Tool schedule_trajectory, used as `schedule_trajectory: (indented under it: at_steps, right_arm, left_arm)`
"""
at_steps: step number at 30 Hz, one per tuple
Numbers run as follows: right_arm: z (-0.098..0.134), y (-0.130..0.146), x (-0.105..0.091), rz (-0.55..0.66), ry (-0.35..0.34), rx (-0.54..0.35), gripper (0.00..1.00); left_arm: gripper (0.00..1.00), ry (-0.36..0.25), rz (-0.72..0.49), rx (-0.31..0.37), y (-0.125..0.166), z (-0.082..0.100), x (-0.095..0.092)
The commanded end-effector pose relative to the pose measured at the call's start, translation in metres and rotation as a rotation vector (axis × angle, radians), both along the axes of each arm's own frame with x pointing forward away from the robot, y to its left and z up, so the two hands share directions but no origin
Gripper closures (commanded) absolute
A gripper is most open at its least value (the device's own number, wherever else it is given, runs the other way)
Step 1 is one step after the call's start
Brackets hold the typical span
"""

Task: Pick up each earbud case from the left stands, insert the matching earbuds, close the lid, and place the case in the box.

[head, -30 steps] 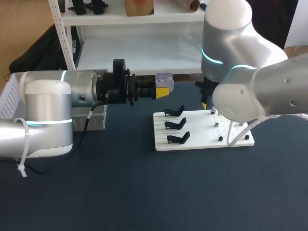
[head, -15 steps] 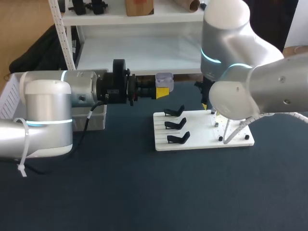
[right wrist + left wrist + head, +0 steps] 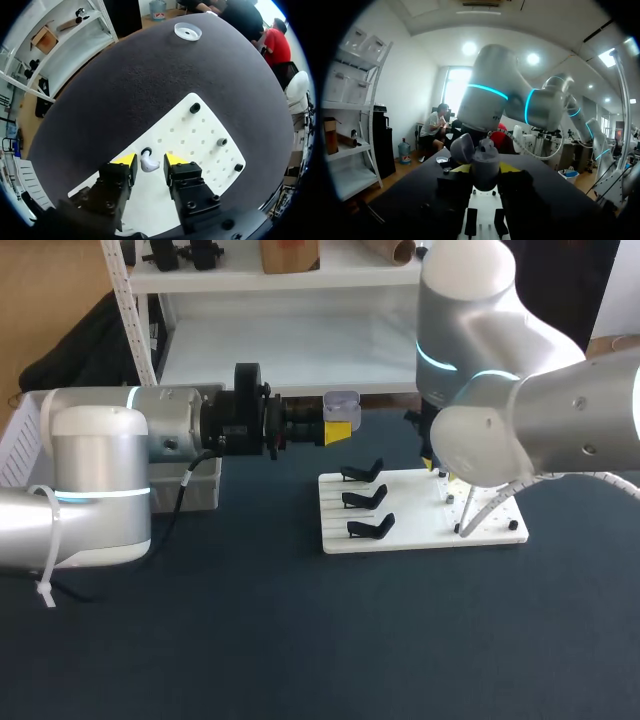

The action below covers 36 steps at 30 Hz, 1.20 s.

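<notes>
Left end effector (image 3: 338,430) is gripping the earbud case (image 3: 341,400), fingers clamping it from two sides and holding it in the air past the far edge of the white board (image 3: 420,532), well above the worktop (image 3: 250,640). From the left wrist, the lid (image 3: 461,148) is standing open, tipped to one side. Right end effector (image 3: 150,159) is hanging low over the side of the board away from the stands (image 3: 364,498), fingers apart and straddling a white earbud (image 3: 148,164). The earbud is standing with its stem in a small black peg holder on the board; gaps are showing on both sides, so it is not gripped yet. The three black stands are sitting empty. Black pegs (image 3: 195,107) are dotting the board beyond the earbud. Handling, as a judgement: the earbud is looking tiny, light, hard and glossy, so it is likely popping out if pinched off-centre. Best hold is probably square across the rounded body, with gentle force. The case is looking like light, rigid plastic with smooth sides; gripping the lower body is leaving hinge and opening free for insertion. The open lid is probably the fragile bit, so avoid knocking it.
</notes>
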State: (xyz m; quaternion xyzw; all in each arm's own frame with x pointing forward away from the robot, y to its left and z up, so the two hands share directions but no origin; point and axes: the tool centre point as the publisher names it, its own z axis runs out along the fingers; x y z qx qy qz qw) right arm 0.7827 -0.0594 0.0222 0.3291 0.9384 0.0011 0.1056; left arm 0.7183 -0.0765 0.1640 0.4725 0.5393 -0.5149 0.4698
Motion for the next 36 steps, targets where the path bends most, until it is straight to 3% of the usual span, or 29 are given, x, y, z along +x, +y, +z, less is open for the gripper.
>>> schedule_trajectory:
  at_steps: [1,15,26,29,36]
  right_arm:
    - [0.005,-0.0014,-0.0044,-0.002,-0.005,0.006,0.66]
    - [-0.0002,0.0041,-0.0089,0.011,0.005,0.009,0.65]
    - [-0.0012,0.0038,-0.0044,0.02,0.004,-0.001,0.86]
    - [-0.0019,0.004,-0.0045,0.023,0.007,-0.001,1.0]
    - [0.0054,0.0024,-0.0101,0.023,0.008,0.012,1.0]
  left_arm:
    - [1.0,0.0,0.0,-0.001,-0.0001,-0.0003,0.0004]
    - [1.0,0.0,0.0,-0.001,-0.0001,-0.0003,0.0004]
    - [1.0,0.0,0.0,-0.001,-0.0001,-0.0003,0.0004]
    - [1.0,0.0,0.0,-0.001,-0.0001,-0.0003,0.0004]
    - [1.0,0.0,0.0,-0.001,-0.0001,-0.0003,0.0004]
